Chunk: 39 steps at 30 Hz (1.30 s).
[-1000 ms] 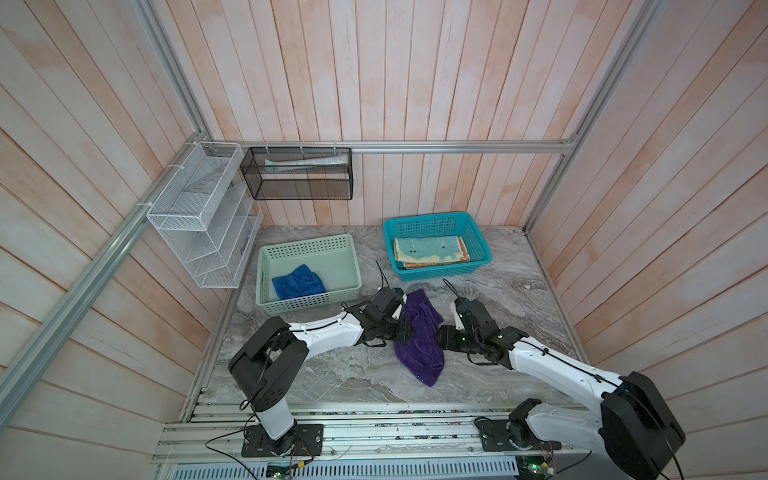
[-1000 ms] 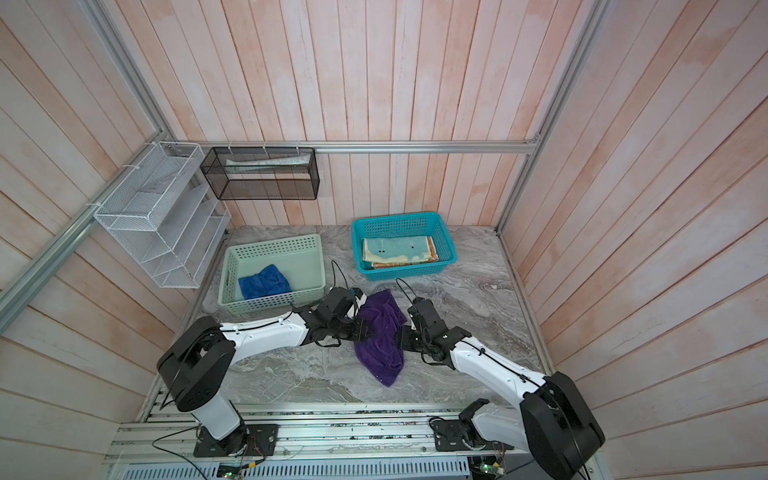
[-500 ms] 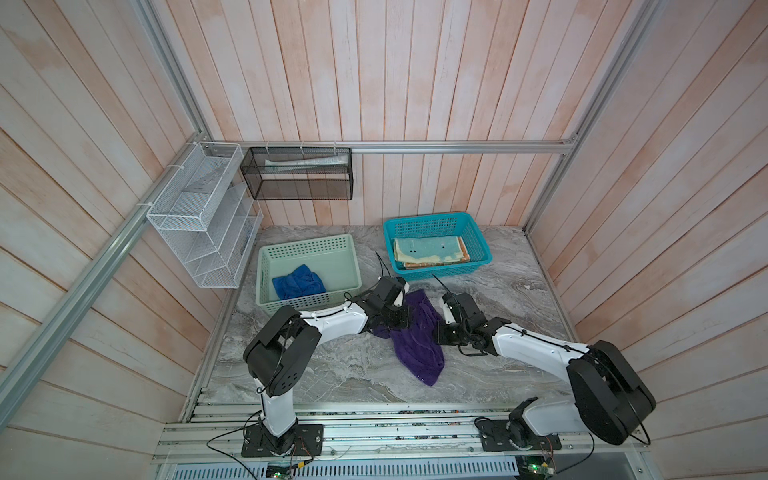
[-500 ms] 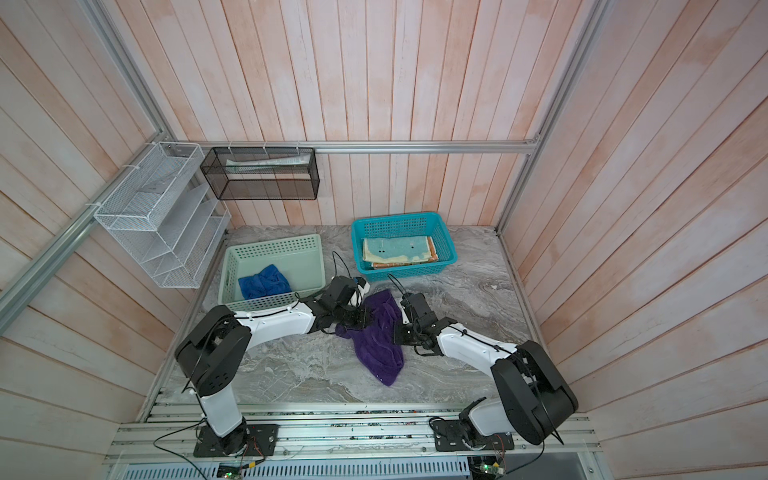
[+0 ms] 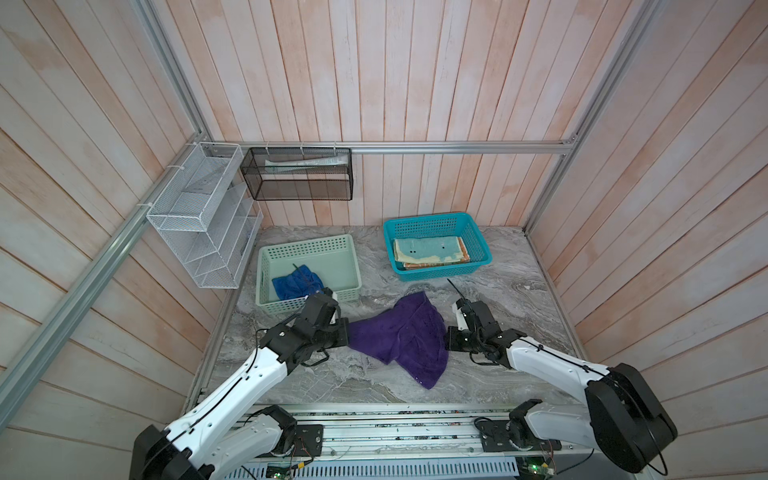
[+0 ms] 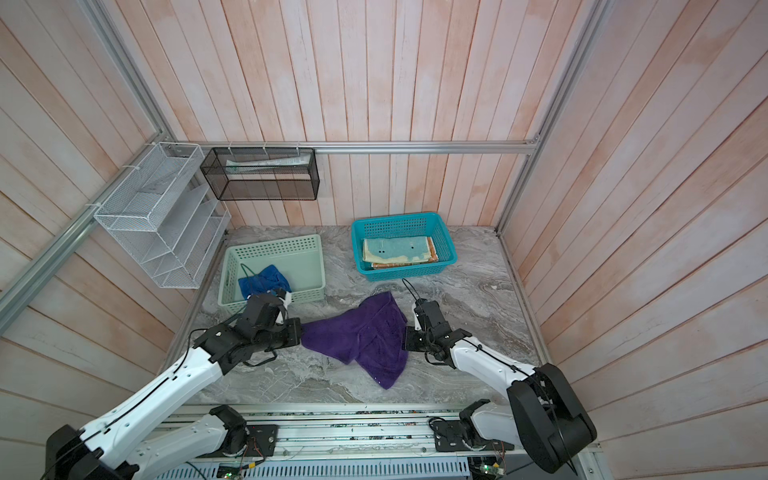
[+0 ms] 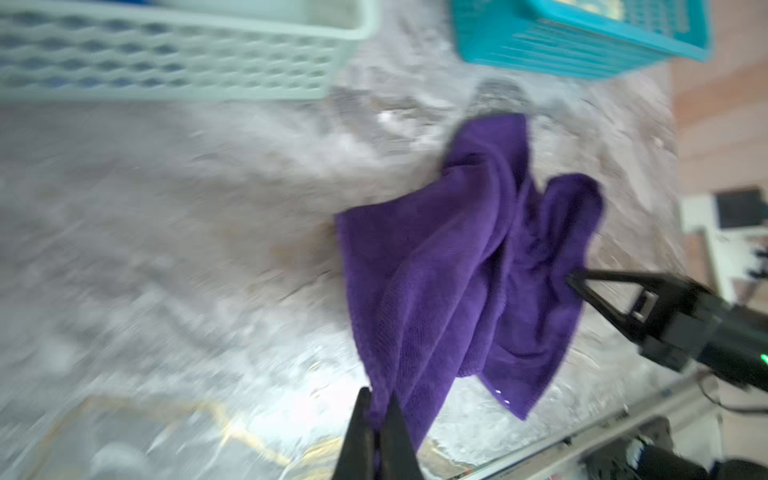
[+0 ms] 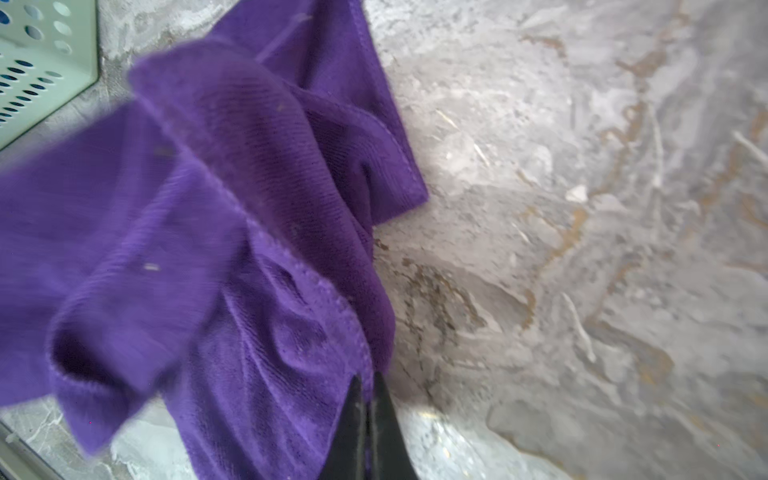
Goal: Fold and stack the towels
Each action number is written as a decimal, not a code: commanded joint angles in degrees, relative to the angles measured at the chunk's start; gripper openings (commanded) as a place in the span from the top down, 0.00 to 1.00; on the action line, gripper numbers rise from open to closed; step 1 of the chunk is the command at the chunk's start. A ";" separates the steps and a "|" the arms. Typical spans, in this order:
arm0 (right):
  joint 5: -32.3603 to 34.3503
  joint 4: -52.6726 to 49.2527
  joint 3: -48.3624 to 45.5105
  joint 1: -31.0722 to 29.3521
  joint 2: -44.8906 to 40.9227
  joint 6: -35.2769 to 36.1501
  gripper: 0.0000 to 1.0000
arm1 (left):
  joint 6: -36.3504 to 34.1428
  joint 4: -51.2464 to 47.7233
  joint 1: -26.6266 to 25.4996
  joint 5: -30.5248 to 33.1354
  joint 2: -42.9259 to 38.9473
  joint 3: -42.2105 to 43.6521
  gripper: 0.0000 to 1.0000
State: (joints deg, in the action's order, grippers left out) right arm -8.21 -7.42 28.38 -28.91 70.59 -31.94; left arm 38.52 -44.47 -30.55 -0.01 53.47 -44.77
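two tools (image 5: 348, 332) (image 5: 447, 338) (opposite purple towel (image 5: 399, 338) edges)

Both top views are bright and evenly lit, apparently by diffuse overhead light. Shadows on the marble tabletop (image 5: 519, 299) are soft and faint. The wall planks (image 5: 374, 83) bow toward the frame edges. The left wrist view is motion-blurred, with a glare patch on the marble tabletop. In the right wrist view, part of the purple towel (image 8: 104, 216) is smeared.

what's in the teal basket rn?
In the teal basket: a folded teal towel on top of an orange towel, only its edges showing. Anything beneath them is covered.
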 commanded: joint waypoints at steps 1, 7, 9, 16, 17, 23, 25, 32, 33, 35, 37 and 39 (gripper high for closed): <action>2.18 -0.93 -1.97 0.81 -2.02 -1.33 1.00 | 9.11 -15.28 2.32 11.30 -5.47 -0.99 1.00; 4.31 -3.98 -2.32 2.04 -4.73 -1.71 1.00 | 10.78 -15.30 8.36 12.41 -6.57 -1.72 1.00; 5.04 -5.07 -2.35 2.69 -5.77 -1.72 1.00 | 11.54 -14.77 8.57 13.58 -6.28 -2.59 1.00; 2.67 -1.32 -3.41 6.14 -7.96 -0.29 1.00 | 8.33 -10.64 8.84 15.36 -5.53 -5.28 0.71; 1.52 -0.82 -2.92 6.63 -7.50 0.30 1.00 | 6.90 -9.52 8.84 14.19 -4.69 -5.73 0.68; 0.28 -1.76 4.40 8.46 -0.11 6.28 1.00 | 0.36 -1.67 7.85 5.02 3.19 -7.29 0.65; -0.76 -3.21 8.65 9.10 3.70 8.72 1.00 | -0.60 3.52 5.05 2.33 5.74 -6.40 0.65; 0.94 -10.09 18.72 9.49 11.88 10.66 0.62 | -7.43 18.82 -5.75 -9.17 26.12 -9.21 0.65; 1.23 -9.94 17.86 9.53 10.87 9.86 0.60 | -8.64 18.82 -6.84 -10.27 30.46 -11.04 0.65; 1.21 -9.82 15.74 9.49 8.69 8.18 0.58 | -10.21 18.46 -7.50 -13.87 38.06 -13.92 0.65; -0.63 -9.56 12.94 9.45 6.14 5.83 0.60 | -10.72 18.64 -7.44 -16.86 43.56 -15.99 0.65; -4.26 -7.22 9.15 7.94 3.64 2.59 0.71 | -10.71 20.44 -7.51 -18.37 46.75 -16.21 0.65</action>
State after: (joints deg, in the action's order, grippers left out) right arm -8.93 -13.91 41.28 -19.81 77.17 -25.23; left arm 30.50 -26.55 -38.22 -12.82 97.71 -59.68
